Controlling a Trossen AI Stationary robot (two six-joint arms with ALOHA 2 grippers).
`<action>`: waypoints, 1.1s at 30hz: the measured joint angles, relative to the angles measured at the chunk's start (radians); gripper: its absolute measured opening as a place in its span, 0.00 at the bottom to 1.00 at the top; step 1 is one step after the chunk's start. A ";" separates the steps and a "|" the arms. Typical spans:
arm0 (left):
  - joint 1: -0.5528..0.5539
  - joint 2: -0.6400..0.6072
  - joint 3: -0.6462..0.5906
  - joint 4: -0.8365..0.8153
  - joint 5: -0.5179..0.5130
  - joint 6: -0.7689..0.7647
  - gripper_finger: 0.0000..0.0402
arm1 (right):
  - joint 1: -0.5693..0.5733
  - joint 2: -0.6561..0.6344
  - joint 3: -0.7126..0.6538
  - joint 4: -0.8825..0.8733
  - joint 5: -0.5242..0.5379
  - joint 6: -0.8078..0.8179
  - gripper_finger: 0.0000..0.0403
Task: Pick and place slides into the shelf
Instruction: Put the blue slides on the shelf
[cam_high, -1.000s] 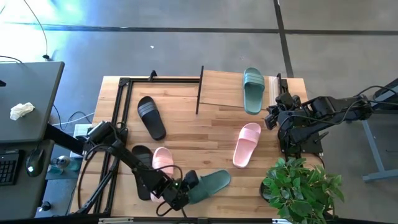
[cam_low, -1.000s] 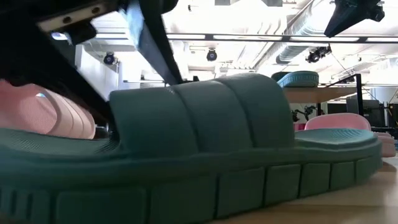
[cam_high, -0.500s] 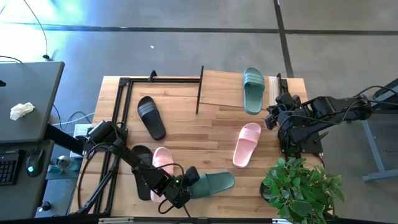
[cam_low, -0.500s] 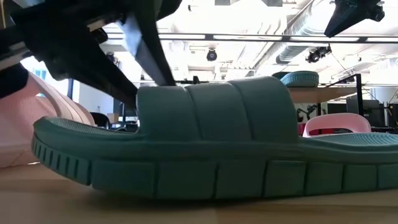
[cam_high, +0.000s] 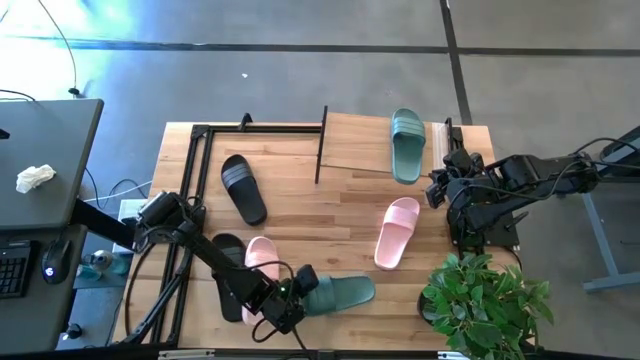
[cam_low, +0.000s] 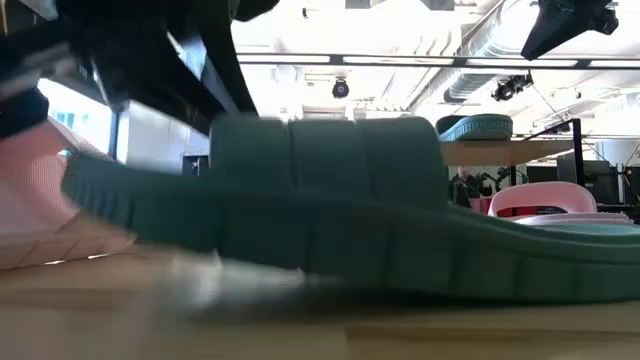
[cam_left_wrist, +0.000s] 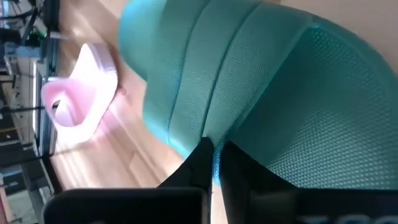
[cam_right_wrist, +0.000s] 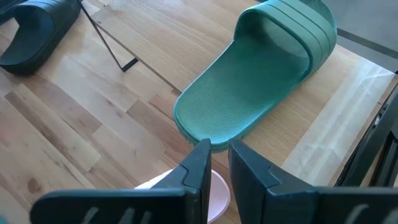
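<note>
Grey concrete floor (cam_high: 300, 80), dark desk (cam_high: 45, 165), potted plant (cam_high: 485, 305), bright ceiling lights (cam_low: 400, 60)

My left gripper (cam_high: 300, 289) pinches a sage-green slide (cam_high: 338, 293) at the table's front edge, one end tipped up. Its twin (cam_high: 407, 145) lies flat on the shelf (cam_high: 355, 143) top board. Pink (cam_high: 397, 232) (cam_high: 262, 258) and black slides (cam_high: 243, 188) (cam_high: 229, 262) lie scattered on the table.

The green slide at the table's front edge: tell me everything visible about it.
The green slide is a sage-green, foam-looking sandal with a ribbed wide strap and grooved sole edge. It lies crosswise near the table's front edge, one end tipped up off the wood in the low view. The left end effector is shut on its strap end; a pink slide lies beside it.
</note>
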 joint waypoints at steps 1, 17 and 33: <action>0.000 -0.016 0.000 -0.017 0.000 -0.007 0.02 | 0.000 0.000 0.000 0.000 0.000 0.000 0.11; 0.021 -0.286 0.000 -0.081 -0.109 0.026 0.00 | 0.000 -0.002 0.000 0.010 -0.093 0.008 0.11; 0.106 -0.342 0.302 -0.381 -0.204 0.290 0.00 | 0.096 -0.104 0.000 0.167 -0.172 0.020 0.11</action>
